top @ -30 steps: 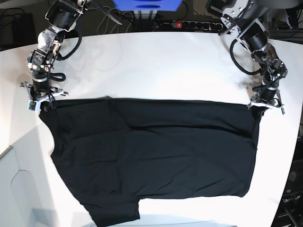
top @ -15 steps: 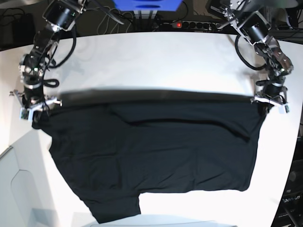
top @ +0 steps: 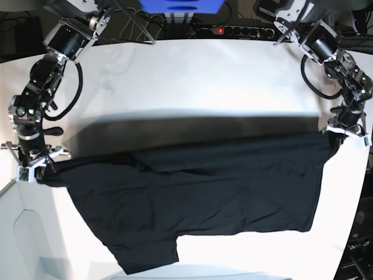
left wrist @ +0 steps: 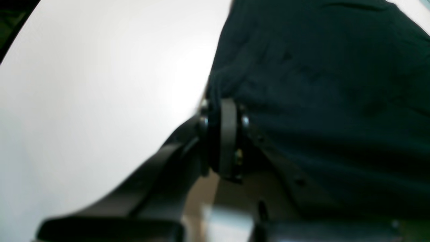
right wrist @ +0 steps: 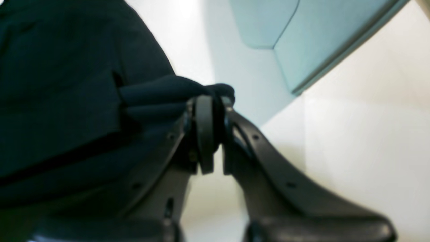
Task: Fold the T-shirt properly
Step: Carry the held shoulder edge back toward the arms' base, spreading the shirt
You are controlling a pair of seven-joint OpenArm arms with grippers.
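The black T-shirt (top: 192,198) is stretched across the white table (top: 192,76), its far edge raised and casting a shadow behind it. My left gripper (top: 341,133), at the right of the base view, is shut on the shirt's right corner. In the left wrist view the gripper (left wrist: 223,106) pinches bunched T-shirt cloth (left wrist: 319,84). My right gripper (top: 36,169), at the left of the base view, is shut on the left corner. The right wrist view shows the gripper (right wrist: 210,101) clamping a fold of the T-shirt (right wrist: 67,84). No print or tag shows.
A power strip with a red light (top: 220,30) and cables lie beyond the table's far edge, next to a blue object (top: 180,6). A pale panel (top: 23,233) sits at the front left corner. Dark equipment (top: 358,245) stands at the right edge.
Both grippers have moved toward the front of the table, drawing the shirt's far edge with them and lifting it. The shirt's near hem has stayed about where it was.
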